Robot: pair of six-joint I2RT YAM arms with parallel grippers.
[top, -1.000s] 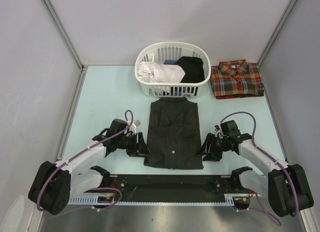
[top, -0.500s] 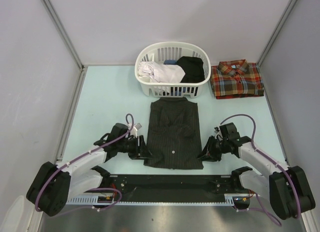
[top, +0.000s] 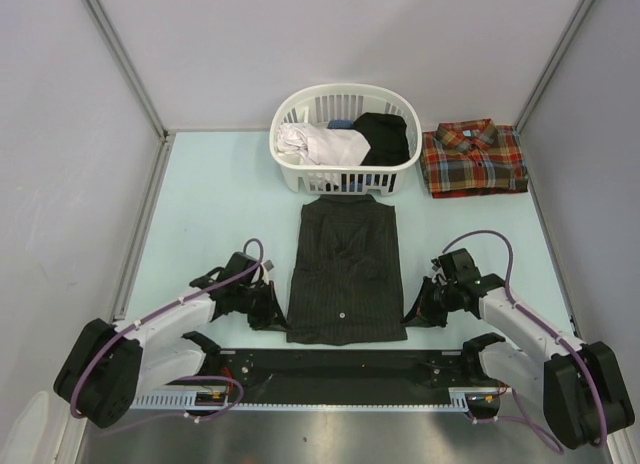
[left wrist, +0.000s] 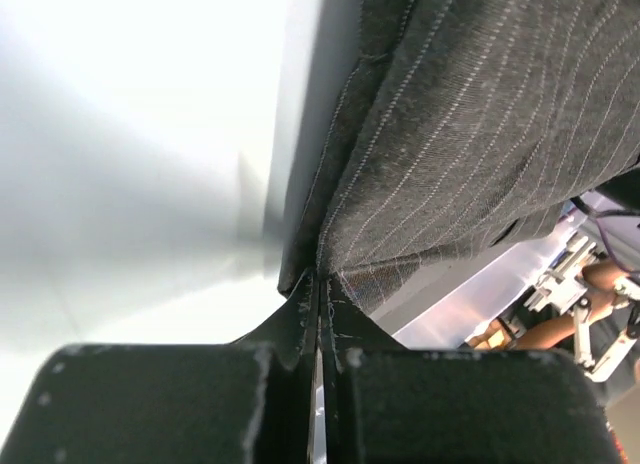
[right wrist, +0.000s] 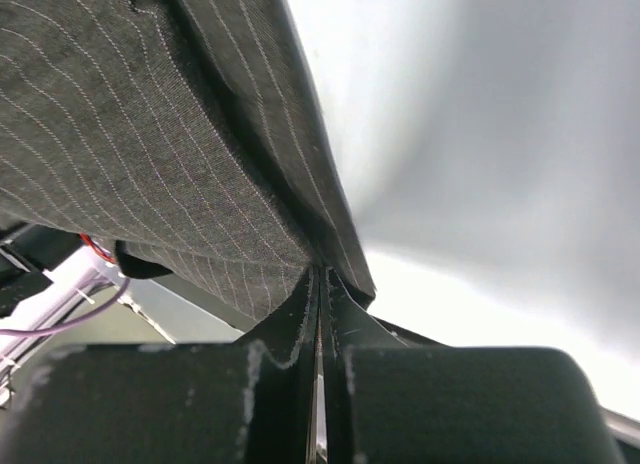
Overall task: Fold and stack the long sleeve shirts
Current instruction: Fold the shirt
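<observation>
Pinching the near hem corners of the pinstripe shirt [top: 345, 269], lying flat mid-table just in front of the basket [top: 290, 170]; left gripper [top: 272, 312] and right gripper [top: 412, 312] are both clamping shut on its cloth. Likely straightening hem toward the table's front edge: I'm advising pulling both corners evenly, keeping the hem taut

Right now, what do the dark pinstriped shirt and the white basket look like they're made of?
The pinstriped shirt: woven cloth, probably cotton, matte; fine weave, stitched hems and soft folds show in the wrist views. The basket: likely moulded plastic, smooth and slightly glossy, with a slotted wall.
</observation>
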